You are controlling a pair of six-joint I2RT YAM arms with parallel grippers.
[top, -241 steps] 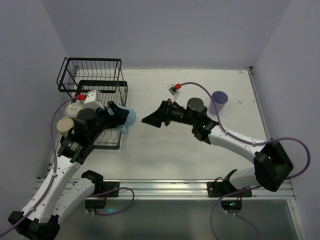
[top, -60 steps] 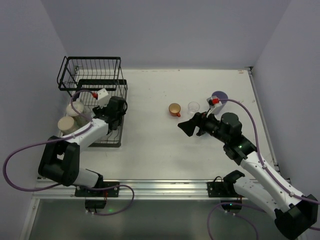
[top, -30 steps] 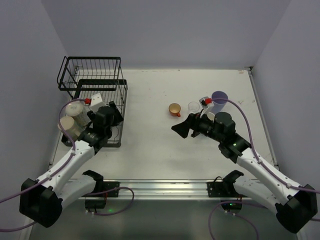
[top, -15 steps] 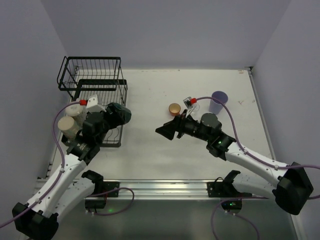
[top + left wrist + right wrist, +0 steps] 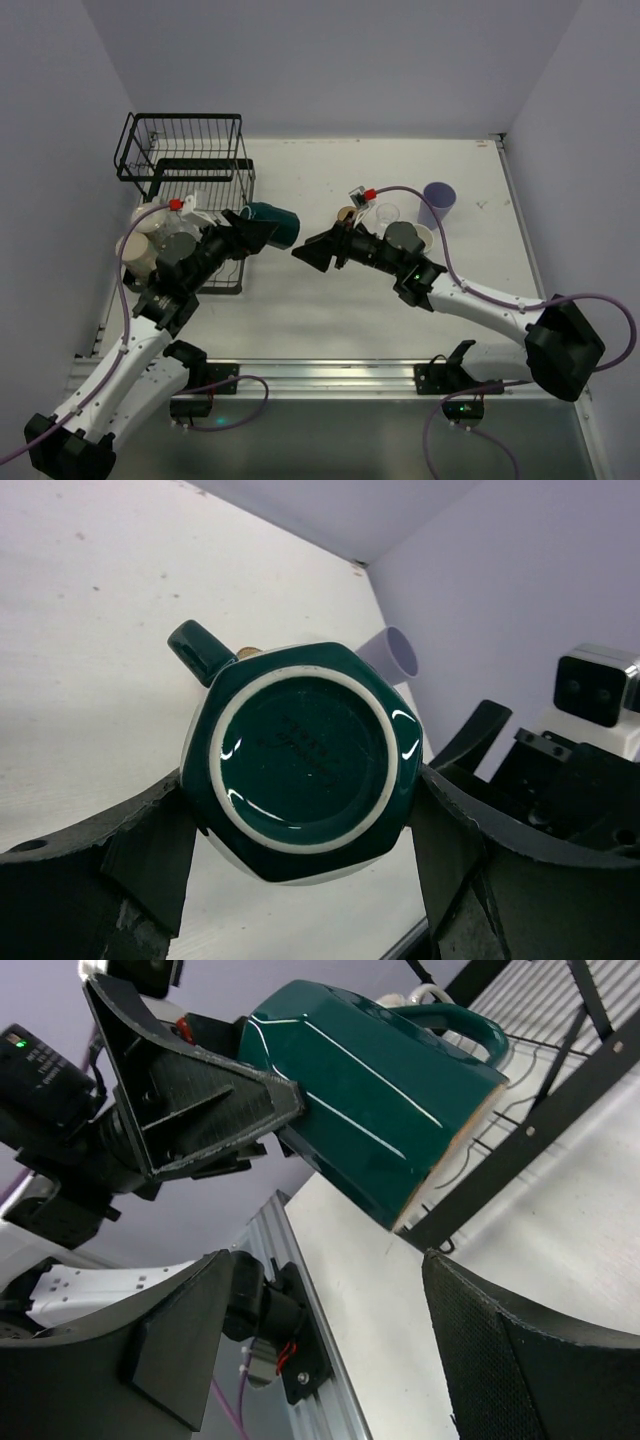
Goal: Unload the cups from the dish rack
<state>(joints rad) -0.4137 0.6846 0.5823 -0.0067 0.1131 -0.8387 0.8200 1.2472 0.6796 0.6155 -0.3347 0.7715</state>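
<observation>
White table [image 5: 300, 310], lavender walls [image 5: 330, 60]. L gripper [image 5: 258, 233] clamps teal mug [image 5: 278, 222] sideways, just beside dish rack [image 5: 180, 150]. R gripper [image 5: 312, 254] gapes empty, facing mug's rim.

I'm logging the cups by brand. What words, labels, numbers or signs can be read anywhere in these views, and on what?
Underside of the teal mug, held in the left claw: faint raised lettering, too blurred to read.
Dish rack and lavender tumbler: no text visible.
Nothing else in any view carries a readable word, number or sign.
</observation>
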